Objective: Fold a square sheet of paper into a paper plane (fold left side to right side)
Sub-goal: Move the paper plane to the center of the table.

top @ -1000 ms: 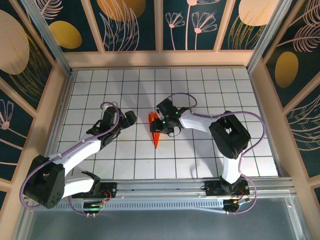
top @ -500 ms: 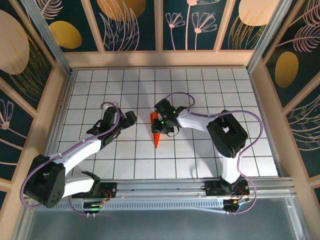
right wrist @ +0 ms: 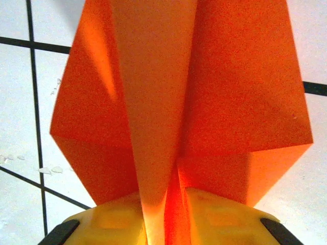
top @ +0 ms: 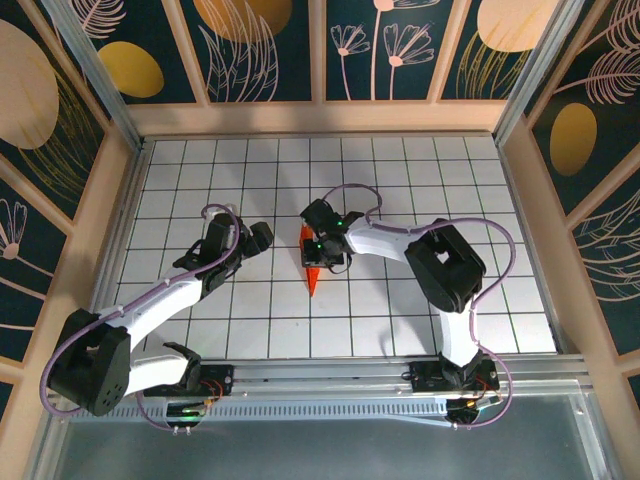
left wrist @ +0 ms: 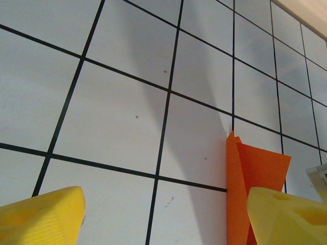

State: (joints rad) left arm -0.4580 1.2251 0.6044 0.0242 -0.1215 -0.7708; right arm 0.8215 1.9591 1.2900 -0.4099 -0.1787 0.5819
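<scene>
Paper plane (top: 311,272) sits with its centre ridge between the closing fingers of my right gripper (right wrist: 163,206), nose pointing from that gripper back toward me; my left gripper (left wrist: 163,219), jaws apart, hangs left of it.

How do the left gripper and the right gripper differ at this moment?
The left gripper stands wide open with nothing between its fingers, while the right gripper is still closing on the middle fold of the paper plane. The left gripper is beside the plane and apart from it; the right gripper touches it. Both have yellow fingers.
</scene>
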